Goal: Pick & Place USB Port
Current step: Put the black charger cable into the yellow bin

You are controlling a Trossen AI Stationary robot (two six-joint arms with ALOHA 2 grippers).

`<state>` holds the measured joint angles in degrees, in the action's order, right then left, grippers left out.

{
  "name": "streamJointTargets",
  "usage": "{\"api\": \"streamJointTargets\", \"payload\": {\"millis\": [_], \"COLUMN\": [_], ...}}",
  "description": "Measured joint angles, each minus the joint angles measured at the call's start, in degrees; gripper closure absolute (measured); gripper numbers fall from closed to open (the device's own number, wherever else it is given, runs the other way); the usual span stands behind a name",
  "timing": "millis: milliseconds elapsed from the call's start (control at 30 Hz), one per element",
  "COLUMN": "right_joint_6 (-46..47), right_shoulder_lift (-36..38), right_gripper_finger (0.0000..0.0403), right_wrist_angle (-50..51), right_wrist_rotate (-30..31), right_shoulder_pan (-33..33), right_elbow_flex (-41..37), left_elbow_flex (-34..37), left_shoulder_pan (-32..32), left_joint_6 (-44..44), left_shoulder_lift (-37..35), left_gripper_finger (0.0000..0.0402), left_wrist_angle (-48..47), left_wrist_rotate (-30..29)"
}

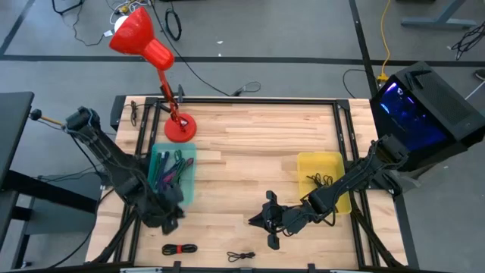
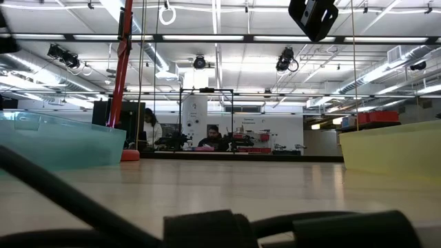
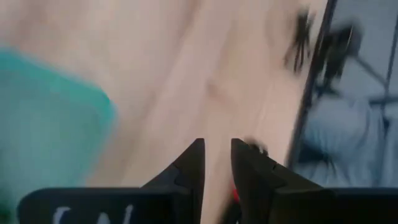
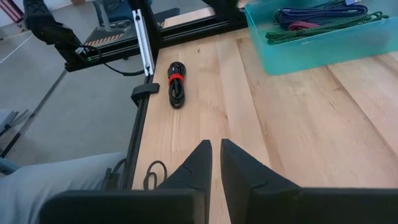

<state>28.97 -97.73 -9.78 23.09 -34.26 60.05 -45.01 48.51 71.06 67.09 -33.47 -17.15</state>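
Note:
A coiled black USB cable with a red tie (image 1: 179, 249) (image 4: 176, 84) lies flat on the wood near the table's front edge. A second small black cable (image 1: 241, 255) lies to its right. My left gripper (image 1: 170, 218) (image 3: 217, 168) hovers by the near end of the teal bin (image 1: 173, 176), just beyond the coiled cable. It is open by a narrow gap with nothing in it. My right gripper (image 1: 256, 221) (image 4: 216, 149) waits at the table's front middle, pointing left. Its fingers stand a slit apart and hold nothing.
The teal bin (image 4: 317, 31) holds several cables. A yellow bin (image 1: 322, 178) with a cable stands at the right. A red desk lamp (image 1: 179, 127) stands at the far left. Bare wood (image 1: 250, 152) lies between the bins. Black frame rails edge the table.

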Motion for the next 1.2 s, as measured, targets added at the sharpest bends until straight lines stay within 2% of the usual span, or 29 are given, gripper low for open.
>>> {"api": "streamJointTargets", "payload": {"millis": [133, 300, 600, 1200], "right_joint_6": [0.5, 0.4, 0.5, 0.5], "right_shoulder_lift": [0.0, 0.0, 0.0, 0.0], "right_gripper_finger": [0.0366, 0.0366, 0.0366, 0.0366], "right_wrist_angle": [0.0, 0.0, 0.0, 0.0], "right_wrist_rotate": [0.0, 0.0, 0.0, 0.0], "right_shoulder_pan": [0.0, 0.0, 0.0, 0.0], "right_elbow_flex": [0.0, 0.0, 0.0, 0.0], "left_elbow_flex": [0.0, -3.9, -12.0, -12.3], "left_shoulder_pan": [1.1, 3.1, 4.8, 5.4], "left_joint_6": [2.2, 3.3, 3.1, 5.9], "left_shoulder_lift": [6.6, 15.0, 23.4, 29.6], "left_gripper_finger": [0.0336, 0.0355, 0.0376, 0.0376], "left_wrist_angle": [5.1, 6.5, 1.9, 2.0], "left_wrist_rotate": [9.4, 15.1, 15.9, 21.2]}}
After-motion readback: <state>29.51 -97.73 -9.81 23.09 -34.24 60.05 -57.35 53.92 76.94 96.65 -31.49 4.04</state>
